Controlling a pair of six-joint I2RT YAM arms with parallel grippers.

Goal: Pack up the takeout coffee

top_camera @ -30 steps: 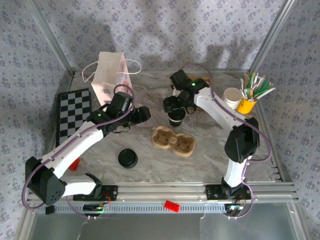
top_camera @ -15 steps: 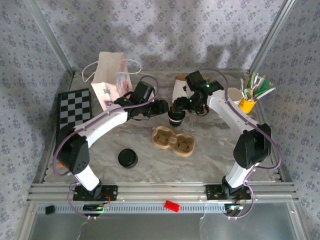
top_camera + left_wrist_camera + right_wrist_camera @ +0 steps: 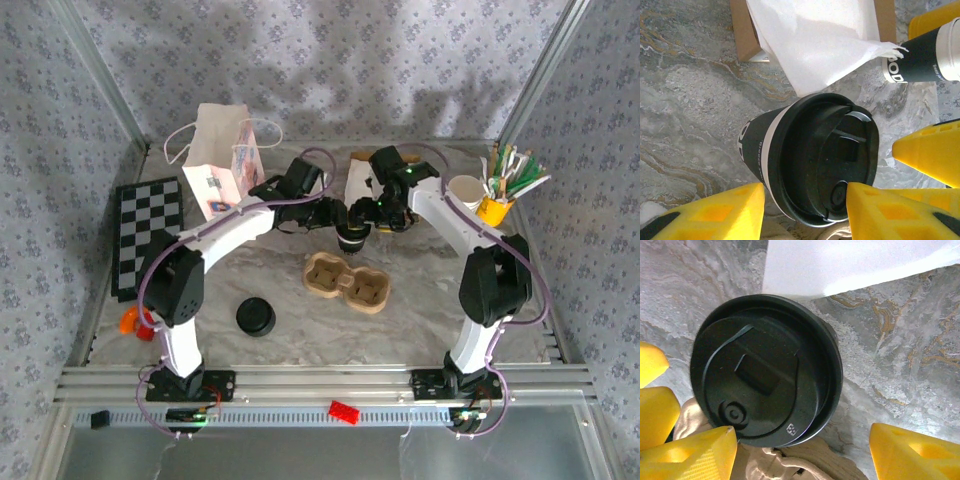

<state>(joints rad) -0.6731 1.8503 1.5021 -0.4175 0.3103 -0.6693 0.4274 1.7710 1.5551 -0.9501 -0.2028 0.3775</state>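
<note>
Takeout coffee [image 3: 815,150] between left gripper's [image 3: 805,200] half-open jaws

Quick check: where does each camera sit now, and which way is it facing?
Top external: above, behind the bases, looking down on the table; left arm and right arm show.
Left wrist: looks down at the takeout coffee, flanked by the left gripper.
Right wrist: straight down on its lid, right gripper astride.
Shared: the takeout coffee.

Takeout coffee [image 3: 351,235] boxed in by the left gripper [image 3: 338,218] at 9 o'clock, the right gripper [image 3: 363,221] at 3, a white paper sheet [image 3: 358,180] at 12 and the cup carrier [image 3: 345,282] at 6, with bare worktop [image 3: 330,335] beyond the carrier.
</note>
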